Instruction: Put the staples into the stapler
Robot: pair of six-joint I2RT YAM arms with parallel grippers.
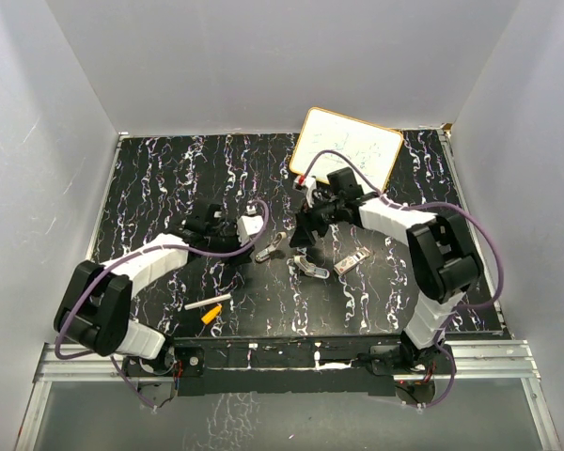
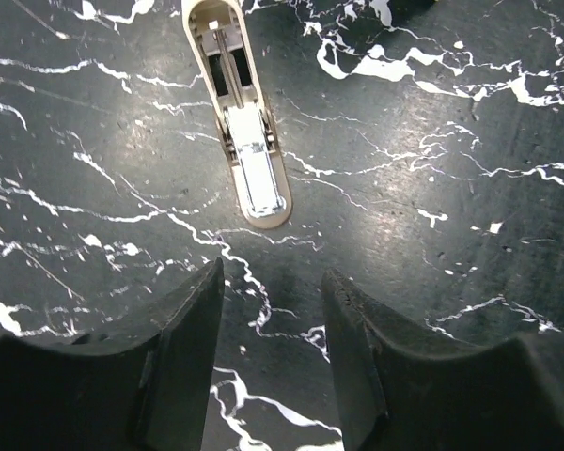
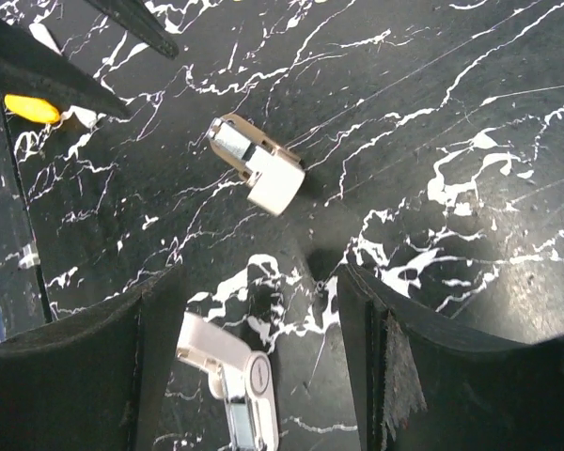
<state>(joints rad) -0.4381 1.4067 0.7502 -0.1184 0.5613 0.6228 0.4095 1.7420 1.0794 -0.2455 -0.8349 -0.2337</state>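
Observation:
A small white and light-grey stapler (image 2: 249, 141) lies opened out flat on the black marbled table, its metal channel facing up. It sits just ahead of my left gripper (image 2: 273, 277), which is open and empty. In the top view this stapler (image 1: 273, 246) lies between the two grippers. My right gripper (image 3: 252, 282) is open and empty, low over a white hinged stapler part (image 3: 240, 376) that lies between its fingers near the left one. A short white and metal piece (image 3: 257, 174) lies ahead of it. No loose staples can be made out.
A white stick (image 1: 207, 303) and an orange piece (image 1: 210, 316) lie near the front left. One more small white-grey part lies right of centre. A whiteboard (image 1: 345, 150) leans at the back. Grey walls enclose the table.

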